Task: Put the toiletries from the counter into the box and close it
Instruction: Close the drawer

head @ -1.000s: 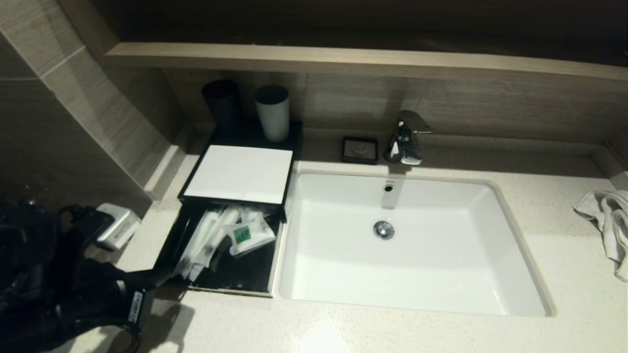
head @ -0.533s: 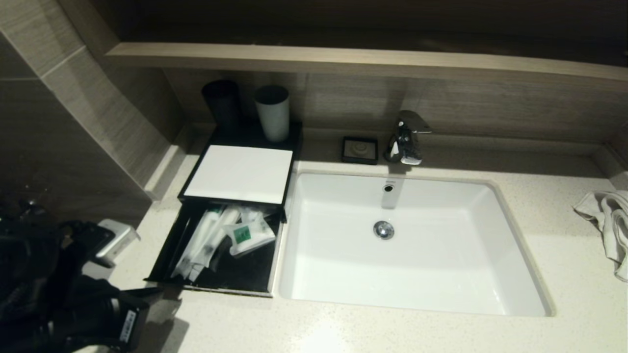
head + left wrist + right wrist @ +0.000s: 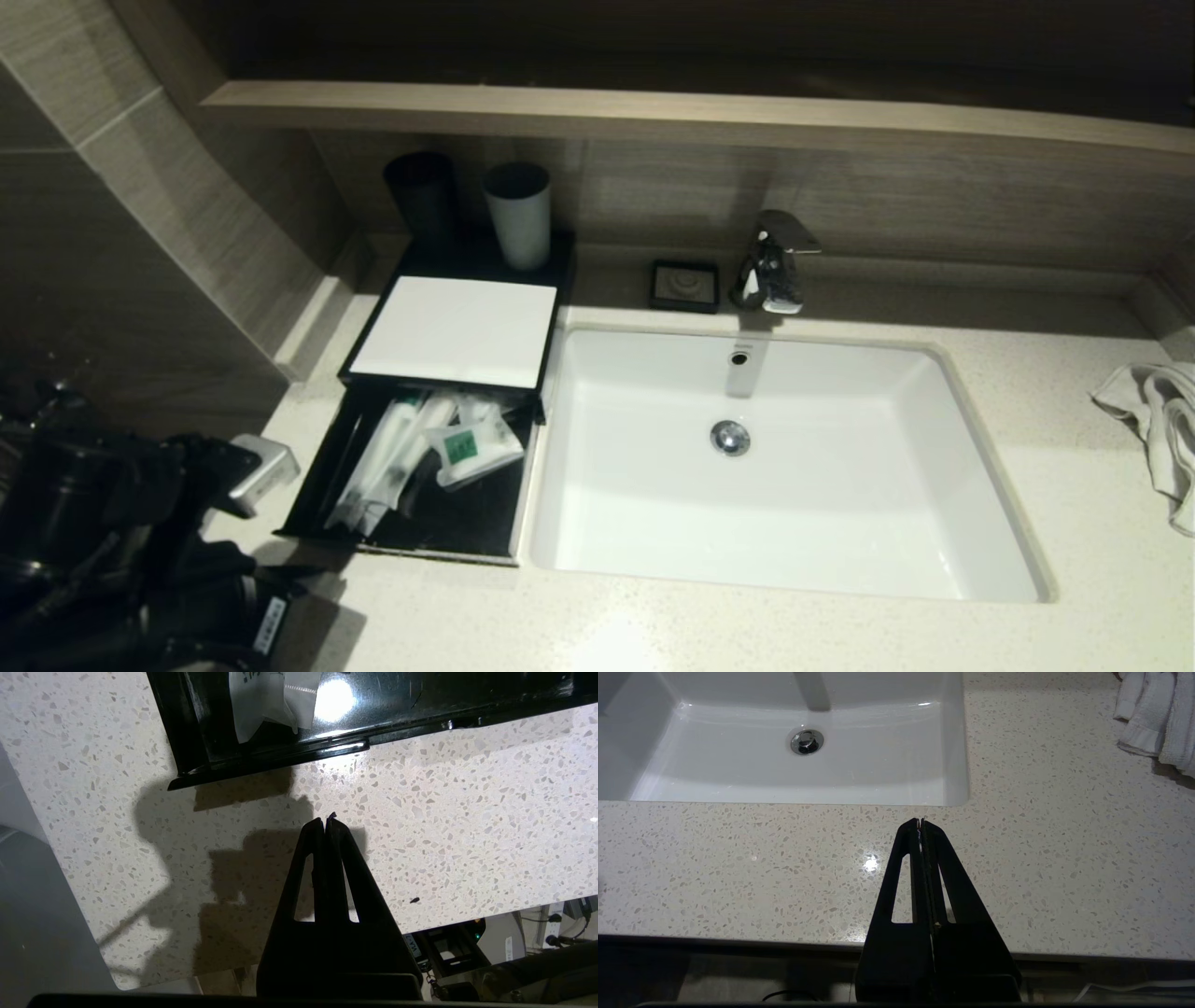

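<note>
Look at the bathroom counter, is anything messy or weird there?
A little. The black box's drawer beside the sink hangs pulled out, with toiletry packets lying jumbled and crisscross inside. A white towel sits crumpled at the counter's far right edge. The left gripper, shut and empty, hangs near the drawer's front corner.

white sink [image 3: 980, 523], faucet [image 3: 773, 261], two cups [image 3: 518, 215] behind, towel [image 3: 1153, 420] right.
</note>
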